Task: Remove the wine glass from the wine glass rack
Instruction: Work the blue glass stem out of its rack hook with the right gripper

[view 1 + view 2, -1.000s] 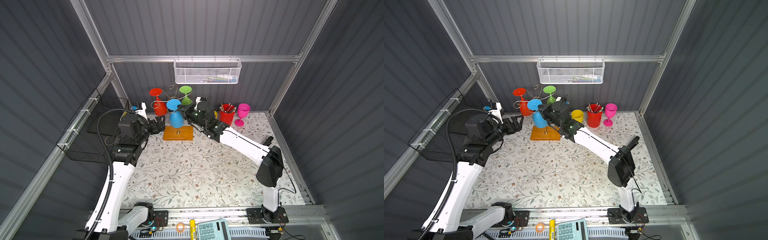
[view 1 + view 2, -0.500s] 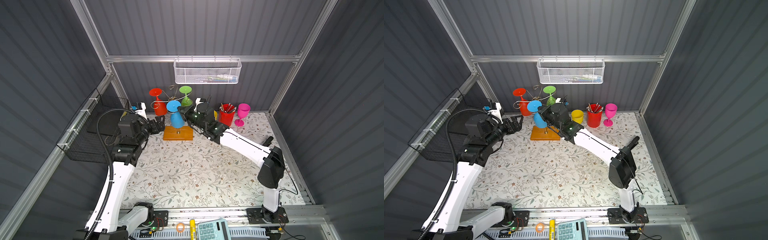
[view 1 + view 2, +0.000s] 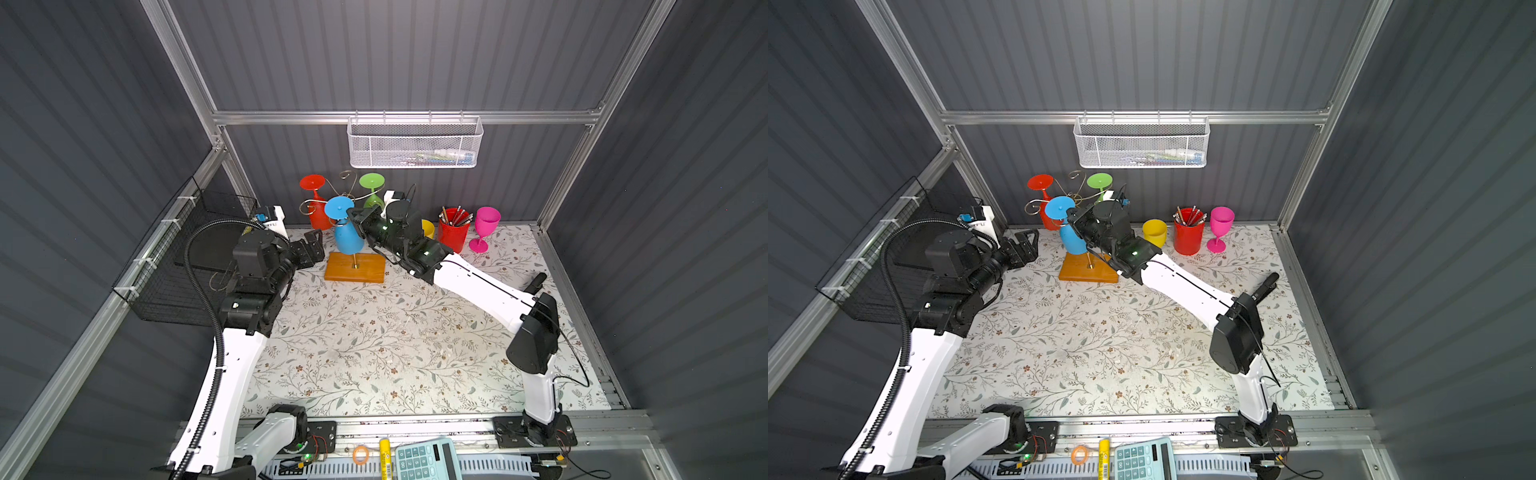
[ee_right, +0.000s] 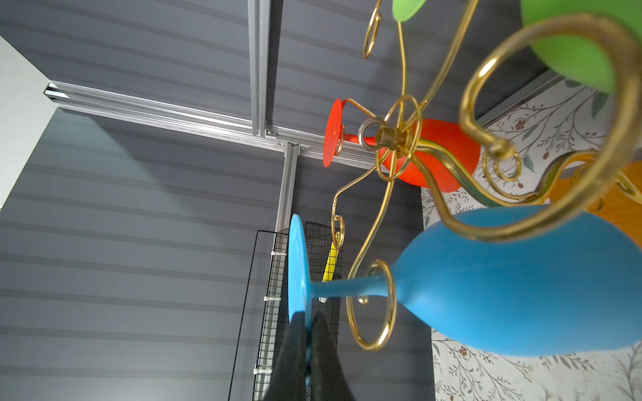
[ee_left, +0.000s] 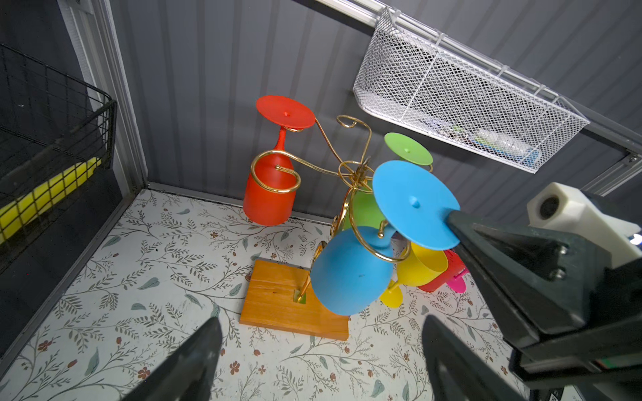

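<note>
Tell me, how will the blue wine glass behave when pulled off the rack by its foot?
The blue wine glass looks like matte plastic: probably light, not fragile. The right gripper pinches only the edge of its foot, so the bowl may swing or slip. Its stem passes through a curl of the wine glass rack, so it could snag.

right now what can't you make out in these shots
- White mesh basket contents: too small in both top views, blurred behind mesh in left wrist view.
- Green glass bowl: largely behind the right arm in both top views.
- Pink glass: left wrist view, mostly behind the right gripper.
- Yellow item: left wrist view, cut by edge.
</note>
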Motion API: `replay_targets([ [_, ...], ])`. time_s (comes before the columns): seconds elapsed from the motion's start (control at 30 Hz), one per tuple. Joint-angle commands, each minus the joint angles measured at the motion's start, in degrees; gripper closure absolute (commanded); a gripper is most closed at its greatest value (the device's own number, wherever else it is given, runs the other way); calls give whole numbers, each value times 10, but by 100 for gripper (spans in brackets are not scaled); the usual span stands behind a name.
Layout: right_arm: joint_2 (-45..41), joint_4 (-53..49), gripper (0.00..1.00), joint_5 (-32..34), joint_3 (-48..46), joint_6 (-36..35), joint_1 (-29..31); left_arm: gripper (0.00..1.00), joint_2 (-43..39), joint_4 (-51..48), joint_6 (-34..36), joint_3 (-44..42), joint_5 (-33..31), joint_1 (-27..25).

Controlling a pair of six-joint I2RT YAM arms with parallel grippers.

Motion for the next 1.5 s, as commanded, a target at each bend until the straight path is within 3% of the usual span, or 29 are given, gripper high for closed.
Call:
replay_targets([
  [0.0, 17, 0, 100, -9, 25, 0, 3, 10, -6, -5, 13, -2, -4, 1],
  [0.83, -48, 16, 100, -4, -60, -16, 18, 10, -12, -7, 16, -6, -33, 1],
  [1.47, 9, -22, 100, -6, 33, -15, 27, 10, -19, -6, 17, -9, -37, 2],
])
